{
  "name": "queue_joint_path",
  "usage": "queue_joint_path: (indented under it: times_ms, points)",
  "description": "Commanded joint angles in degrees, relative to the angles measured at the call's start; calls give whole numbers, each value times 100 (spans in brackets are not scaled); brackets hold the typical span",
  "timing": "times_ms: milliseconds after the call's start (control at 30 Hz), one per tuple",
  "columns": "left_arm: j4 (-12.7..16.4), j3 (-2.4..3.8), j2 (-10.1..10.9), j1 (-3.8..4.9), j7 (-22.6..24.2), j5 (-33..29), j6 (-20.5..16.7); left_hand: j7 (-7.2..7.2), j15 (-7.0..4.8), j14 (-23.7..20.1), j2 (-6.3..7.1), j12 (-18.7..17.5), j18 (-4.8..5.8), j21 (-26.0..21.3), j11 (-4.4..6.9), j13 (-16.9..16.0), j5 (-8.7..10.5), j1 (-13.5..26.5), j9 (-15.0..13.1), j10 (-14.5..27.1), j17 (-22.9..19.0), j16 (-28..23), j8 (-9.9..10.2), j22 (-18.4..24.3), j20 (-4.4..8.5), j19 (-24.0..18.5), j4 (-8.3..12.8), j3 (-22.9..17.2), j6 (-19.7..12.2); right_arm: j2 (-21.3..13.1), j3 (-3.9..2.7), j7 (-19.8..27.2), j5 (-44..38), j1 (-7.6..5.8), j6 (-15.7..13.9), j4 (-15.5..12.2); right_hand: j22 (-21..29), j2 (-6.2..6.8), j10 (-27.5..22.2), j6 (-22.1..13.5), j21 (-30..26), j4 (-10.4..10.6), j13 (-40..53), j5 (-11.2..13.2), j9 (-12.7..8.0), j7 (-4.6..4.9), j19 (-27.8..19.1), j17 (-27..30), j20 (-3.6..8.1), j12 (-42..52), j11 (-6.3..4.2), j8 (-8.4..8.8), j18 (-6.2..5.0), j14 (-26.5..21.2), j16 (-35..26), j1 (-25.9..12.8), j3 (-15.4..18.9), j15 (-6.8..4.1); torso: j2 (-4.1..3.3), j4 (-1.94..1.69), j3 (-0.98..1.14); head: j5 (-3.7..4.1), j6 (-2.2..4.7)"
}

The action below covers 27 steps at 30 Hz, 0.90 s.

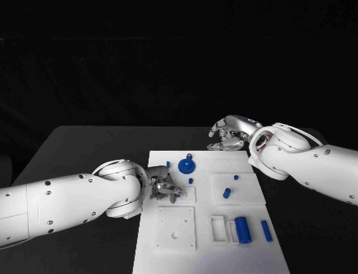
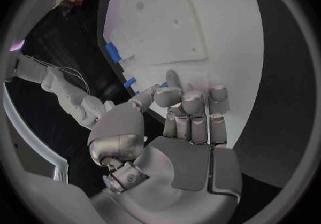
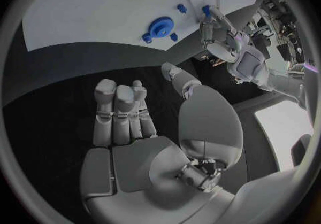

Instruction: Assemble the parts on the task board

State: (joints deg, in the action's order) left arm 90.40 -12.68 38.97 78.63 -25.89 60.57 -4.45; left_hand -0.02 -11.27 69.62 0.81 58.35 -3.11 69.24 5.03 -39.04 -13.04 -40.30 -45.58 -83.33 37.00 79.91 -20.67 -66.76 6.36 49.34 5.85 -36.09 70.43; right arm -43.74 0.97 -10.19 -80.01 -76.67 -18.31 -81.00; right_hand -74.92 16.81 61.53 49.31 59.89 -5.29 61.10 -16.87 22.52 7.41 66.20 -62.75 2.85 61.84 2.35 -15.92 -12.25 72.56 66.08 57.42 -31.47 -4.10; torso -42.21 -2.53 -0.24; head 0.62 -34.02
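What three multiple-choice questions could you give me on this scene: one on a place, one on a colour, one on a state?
1. Where does the round blue disc lie?
A. On the far part of the task board
B. Off the board
C. At the board's near edge

2. What colour are the loose parts on the board?
A. Grey
B. Blue
C. Red

3. How is the large cylinder placed?
A. Standing upright
B. Lying on its side
C. Lifted clear of the board

Answers:
1 A, since the head view shows the disc on the white plate towards its far end.
2 B, since every piece on the board is blue.
3 B, since its long side rests along the board near the robot.
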Motion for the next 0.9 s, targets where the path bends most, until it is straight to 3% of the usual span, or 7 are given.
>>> queue_joint_path:
  times_ms: [33, 133, 200, 900]
  points:
    - [-10, 11, -22, -6, 14, -18, 45, -144, -172, -74, 41, 43, -87, 35, 263, 12, 419, 49, -15, 313, -14, 31, -39, 29, 943, -65, -100, 8, 166, 1, -3, 24, -61, -2, 76, -2, -47, 1, -1, -100, -29, 19, -9, -19, 7, 126, 4, 8, 31, 22, -23, -39, -275, 14, -28, 62, -2, -10, 0, 2, 1, 4, 1]
    - [-32, 39, -33, -6, 14, -18, 40, -148, -179, -79, 133, 49, -104, 59, 267, 25, 830, 78, -20, 320, -26, 39, -40, 66, 944, -84, -240, -4, 162, -2, -3, 23, -62, -1, 77, -4, -47, 1, -1, -100, -30, 20, -10, -19, 7, 126, 4, 9, 31, 22, -23, -39, -275, 14, -28, 62, -1, -10, -1, 2, 0, 5, 5]
    - [-40, 61, -41, -7, 15, -18, 38, -147, -182, -80, 197, 54, -109, 70, 270, 28, 979, 98, -23, 320, -30, 43, -41, 80, 943, -92, -295, 9, 160, -1, -3, 24, -62, -1, 80, -4, -47, 1, -2, -100, -30, 20, -10, -19, 7, 126, 4, 9, 31, 23, -23, -39, -275, 14, -28, 61, 0, -10, -2, 2, 0, 9, 7]
    - [-48, 90, 11, -10, 40, -24, 21, -149, -193, -90, 549, 63, -135, 110, 274, 41, 1012, 95, -40, 328, -44, 53, -46, 134, 945, -103, -412, 62, 147, -15, -3, 34, -64, 0, 78, -5, -49, 1, -3, -101, -33, 27, -16, -18, 8, 127, 5, 10, 29, 26, -22, -39, -275, 14, -28, 59, 6, -9, -1, 5, -4, 13, 9]
